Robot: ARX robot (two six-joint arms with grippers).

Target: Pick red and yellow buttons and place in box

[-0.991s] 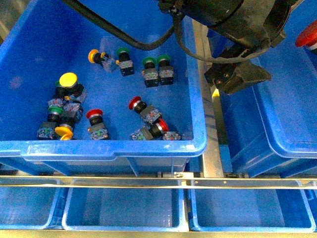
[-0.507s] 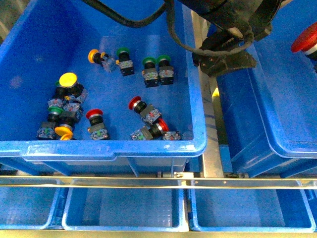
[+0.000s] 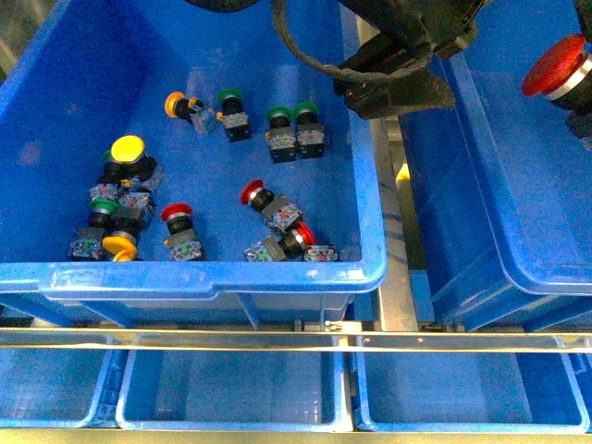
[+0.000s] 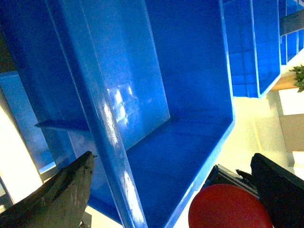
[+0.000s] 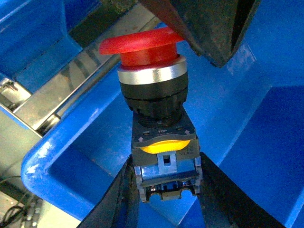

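Note:
My right gripper [image 5: 164, 190] is shut on the grey block of a red button [image 5: 152, 85] and holds it cap outward above the box [image 5: 57, 156]. In the front view this red button [image 3: 558, 65] hangs over the box [image 3: 490, 166], the large blue bin on the right. My left gripper [image 3: 393, 88] is open and empty above the gap between the two large bins. Its fingers [image 4: 61, 194] straddle a bin rim, with the held red cap [image 4: 230, 206] close by. More yellow buttons [image 3: 127, 151] and red buttons [image 3: 252, 192] lie in the left bin [image 3: 213, 277].
Green-capped switches [image 3: 277, 116] lie among the red and yellow ones in the left bin. A metal rail [image 3: 398, 231] runs between the two large bins. Smaller shallow blue trays [image 3: 231, 388] line the near edge behind a metal bar.
My left arm has moved up and to the left in the front view, off the right bin's wall. The held red button has come further into view over the right bin.

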